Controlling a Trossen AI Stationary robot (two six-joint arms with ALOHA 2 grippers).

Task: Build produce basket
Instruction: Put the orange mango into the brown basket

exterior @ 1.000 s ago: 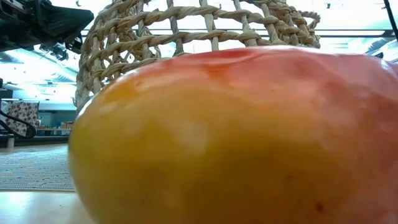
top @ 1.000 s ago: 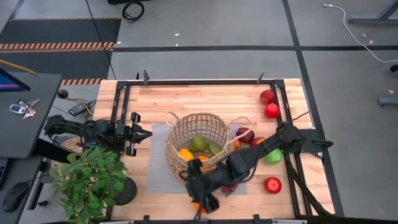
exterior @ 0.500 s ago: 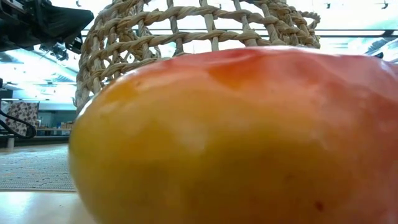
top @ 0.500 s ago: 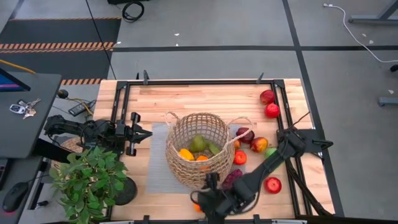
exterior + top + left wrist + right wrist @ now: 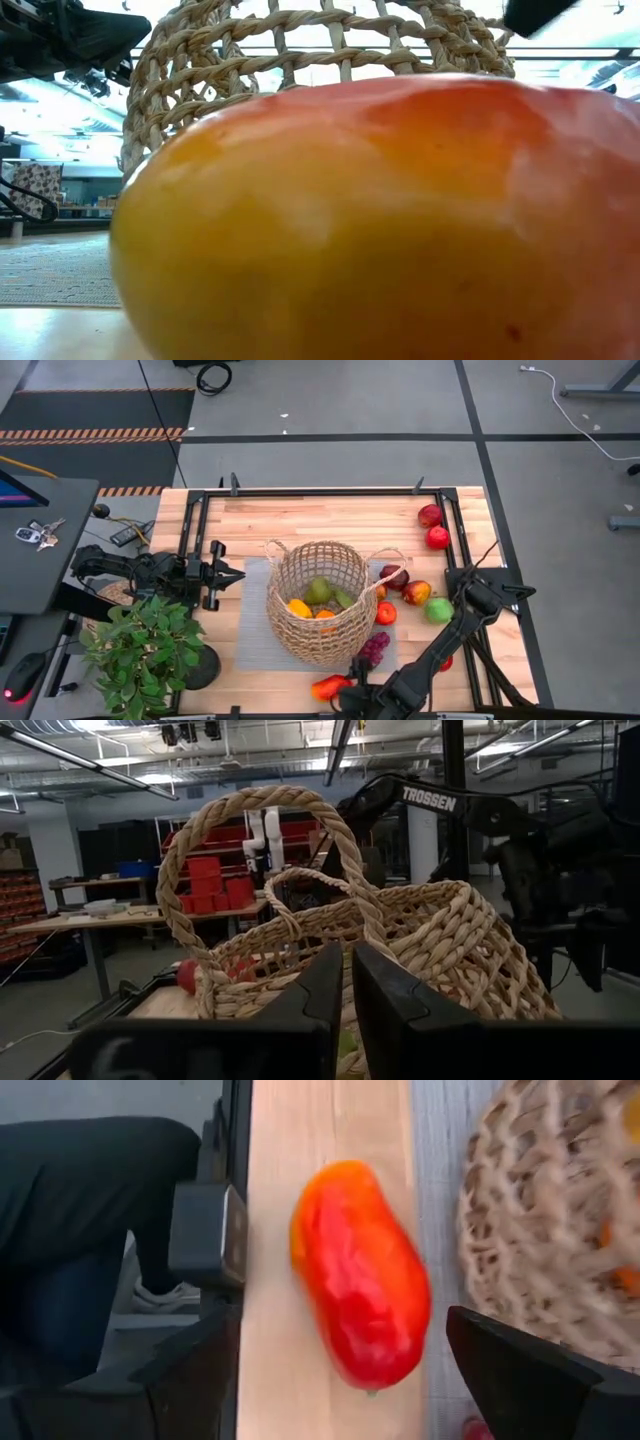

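Observation:
The wicker basket (image 5: 318, 600) stands on a grey mat at the table's middle, with green and orange produce inside. A long red-orange fruit (image 5: 330, 687) lies on the wood at the near edge and fills the low view (image 5: 380, 220). My right gripper (image 5: 356, 696) hangs open just above it. In the right wrist view the fingers (image 5: 190, 1370) stand on either side of the fruit (image 5: 360, 1275) without touching it. My left gripper (image 5: 222, 575) waits shut at the table's left, pointing at the basket's handle (image 5: 260, 830).
Purple grapes (image 5: 373, 648), a green apple (image 5: 438, 610) and several red apples (image 5: 417, 592) lie right of the basket, with two more (image 5: 433, 526) at the far right. A potted plant (image 5: 150, 650) stands at the near left. A black frame rail (image 5: 205, 1230) runs along the near edge.
My right gripper has gone down and toward the table's near edge, from beside the basket's near wall to the red-orange fruit. It has rolled about its own axis on the way and stayed open. The grapes that the arm covered now show.

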